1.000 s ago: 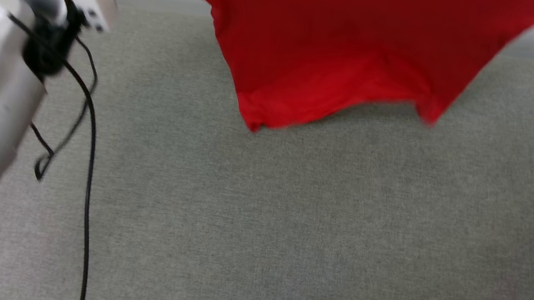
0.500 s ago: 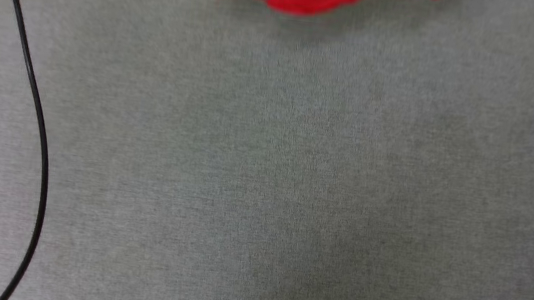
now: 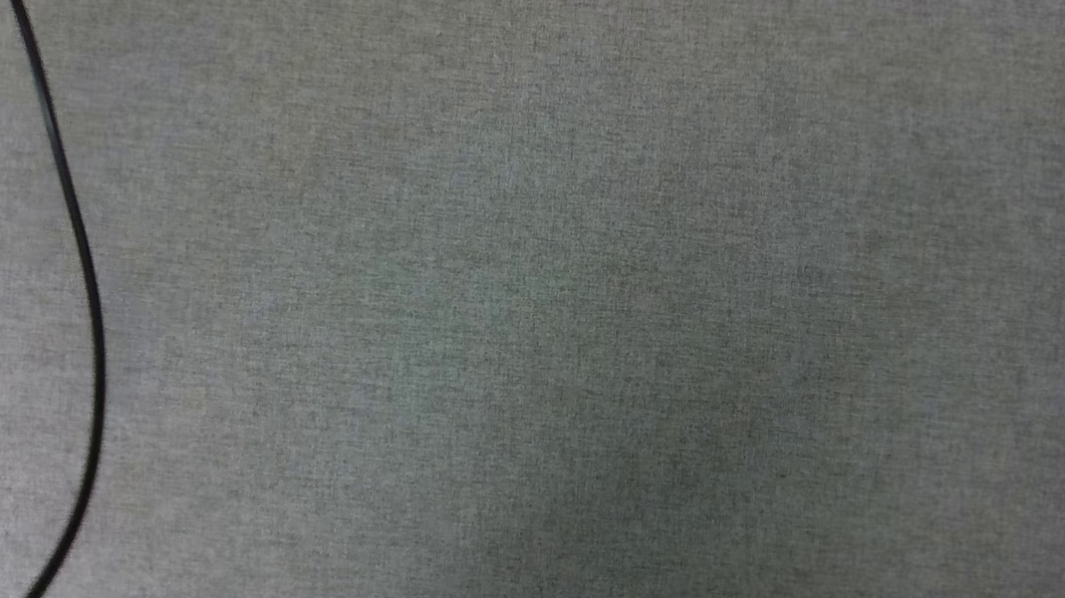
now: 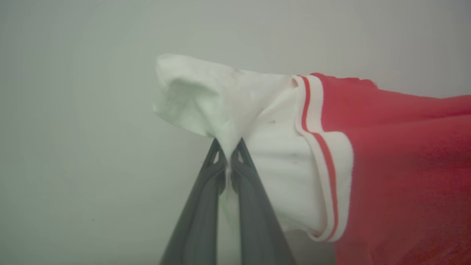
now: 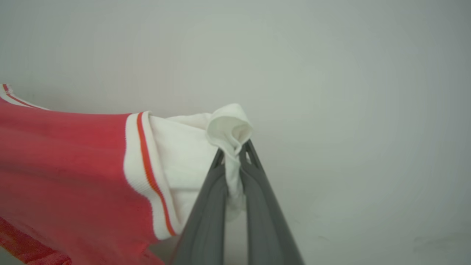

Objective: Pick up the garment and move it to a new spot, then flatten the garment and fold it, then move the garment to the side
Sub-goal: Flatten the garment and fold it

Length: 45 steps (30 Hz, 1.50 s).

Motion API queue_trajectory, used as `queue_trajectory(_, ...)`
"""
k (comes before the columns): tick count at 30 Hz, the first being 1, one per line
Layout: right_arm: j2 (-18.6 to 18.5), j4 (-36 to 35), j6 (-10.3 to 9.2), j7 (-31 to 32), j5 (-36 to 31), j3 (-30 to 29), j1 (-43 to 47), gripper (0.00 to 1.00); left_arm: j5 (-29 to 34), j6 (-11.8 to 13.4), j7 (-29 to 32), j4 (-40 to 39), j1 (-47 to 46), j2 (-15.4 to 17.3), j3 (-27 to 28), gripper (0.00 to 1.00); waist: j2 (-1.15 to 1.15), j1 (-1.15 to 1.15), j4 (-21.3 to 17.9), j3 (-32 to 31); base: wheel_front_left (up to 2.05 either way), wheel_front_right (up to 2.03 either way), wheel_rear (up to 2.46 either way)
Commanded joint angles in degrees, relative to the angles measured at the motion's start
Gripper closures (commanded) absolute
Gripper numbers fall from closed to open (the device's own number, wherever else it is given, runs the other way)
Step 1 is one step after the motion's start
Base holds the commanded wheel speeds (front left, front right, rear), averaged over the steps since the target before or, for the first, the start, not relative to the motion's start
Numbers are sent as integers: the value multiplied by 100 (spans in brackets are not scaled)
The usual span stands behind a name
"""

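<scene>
The garment [image 4: 397, 154] is a red jersey with white sleeves and red-and-white stripe trim. In the left wrist view my left gripper [image 4: 229, 149] is shut on the white cloth of one sleeve, the red body hanging off to the right. In the right wrist view my right gripper [image 5: 232, 149] is shut on the other white sleeve of the garment [image 5: 62, 162], whose red body stretches away to the left. Both pinches hold the shirt in the air in front of a pale blank background.
The head view looks down on a flat grey fabric surface [image 3: 590, 326]. A thin black cable [image 3: 71, 216] curves down its left side.
The head camera has swung, so the red shirt and the pale left arm slid up and out of its picture. The grey surface and the black cable remain in it.
</scene>
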Motion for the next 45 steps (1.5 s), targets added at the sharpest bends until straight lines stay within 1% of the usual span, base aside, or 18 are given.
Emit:
queue_trajectory(1,-6,19,-20,-61,193,74,210,100,-63,-57,-24,76,215,21,49,100,0,-2,-5,-9,0,0,0)
queue_trajectory(6,8,-192,-20,-194,841,679,1172,100,-354,-322,-52,29,1179,-78,274,100,0,-2,-26,-209,0,0,0)
queue_trajectory(10,-117,-452,-20,-294,1386,1071,2218,100,-556,-424,-55,-203,2277,-200,520,100,0,-2,-6,-487,0,0,0)
queue_trajectory(11,-117,-452,-20,-294,1386,1071,2218,100,-556,-424,-55,-203,2277,-200,520,100,0,-2,-6,-487,0,0,0)
queue_trajectory(15,-243,-792,-19,-421,1827,1288,3367,100,-658,-454,-56,-607,3453,-259,796,100,0,-2,32,-741,0,0,0)
queue_trajectory(18,-368,-1031,-19,-517,2101,1281,4108,100,-670,-466,-57,-988,4259,-386,1015,100,0,-2,83,-928,0,0,0)
queue_trajectory(19,-418,-1103,-19,-558,2174,1266,4354,100,-579,-468,-57,-1132,4514,-390,1055,100,0,-2,107,-999,0,0,0)
queue_trajectory(23,-492,-1399,-19,-705,2384,1093,5337,100,-440,-468,-57,-1640,5522,-544,1375,100,0,-2,198,-1351,0,0,0)
queue_trajectory(26,-476,-1613,-19,-728,2472,905,6053,100,-330,-444,-53,-1931,6246,-654,1603,100,0,-2,245,-1678,0,0,0)
queue_trajectory(29,-409,-1837,-19,-679,2521,697,6798,100,-172,-440,-54,-2156,6883,-734,1691,100,0,-2,290,-2005,0,0,0)
queue_trajectory(31,-350,-1997,-19,-624,2494,527,7313,100,-68,-392,-53,-2243,7319,-802,1682,100,0,-2,330,-2218,0,0,0)
queue_trajectory(34,-198,-2250,-19,-536,2404,237,8050,100,67,-263,-53,-2446,7882,-896,1641,100,0,-2,376,-2519,0,0,0)
queue_trajectory(38,46,-2653,-18,-378,2234,-199,8955,100,141,-176,-53,-2645,8530,-935,1600,100,0,-2,408,-2809,0,0,0)
queue_trajectory(45,633,-3315,-18,55,1897,-886,10339,100,178,42,10,-2955,9465,-928,1468,100,0,-2,495,-3239,0,0,0)
